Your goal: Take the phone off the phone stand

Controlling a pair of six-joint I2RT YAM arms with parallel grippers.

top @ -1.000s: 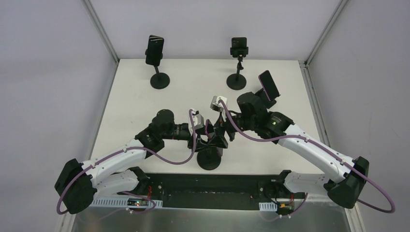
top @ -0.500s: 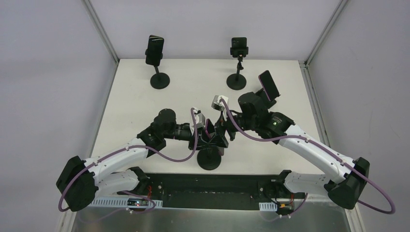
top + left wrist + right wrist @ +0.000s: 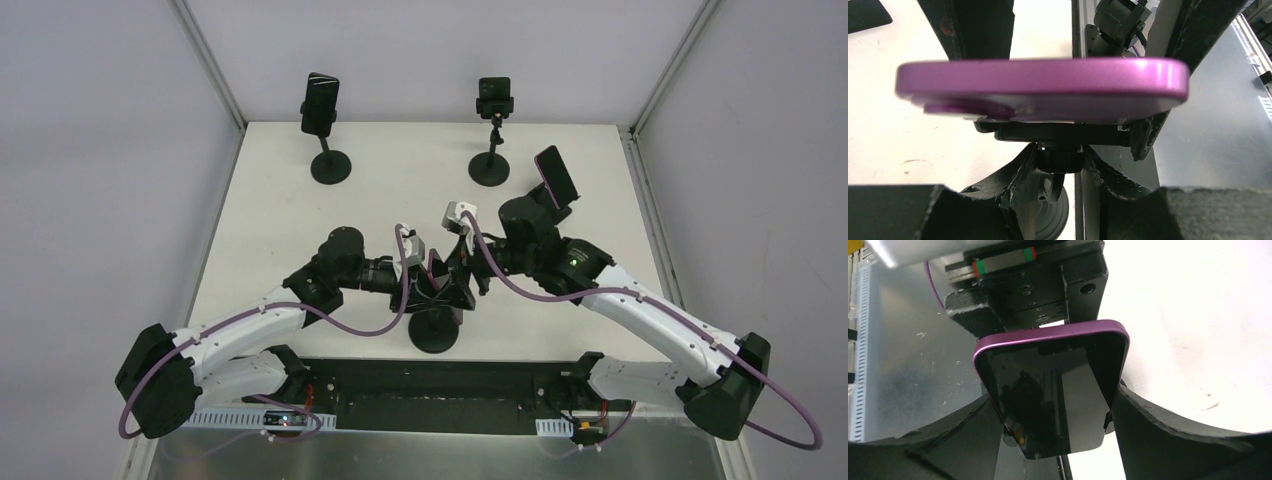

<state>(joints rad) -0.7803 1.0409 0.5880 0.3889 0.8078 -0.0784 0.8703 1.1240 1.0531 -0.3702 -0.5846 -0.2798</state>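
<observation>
The purple phone (image 3: 1043,82) with its black screen (image 3: 1053,390) sits in the clamp of the phone stand (image 3: 1058,159), whose round base (image 3: 435,330) stands near the table's front edge. My left gripper (image 3: 1059,162) is shut on the stand's neck just under the clamp. My right gripper (image 3: 1054,422) is shut on the phone, one finger on each long side. In the top view both grippers meet above the base, the left gripper (image 3: 428,290) from the left and the right gripper (image 3: 460,280) from the right, and they hide the phone.
Three other stands with phones stand behind: one at the back left (image 3: 321,105), one at the back middle (image 3: 494,98), and one (image 3: 556,176) close behind my right arm. A black rail (image 3: 440,385) runs along the table's near edge.
Both wrists have shifted slightly to the right around the stand. The right arm's elbow has moved a little to the right. The left gripper has closed further; the right grip looks unchanged.
</observation>
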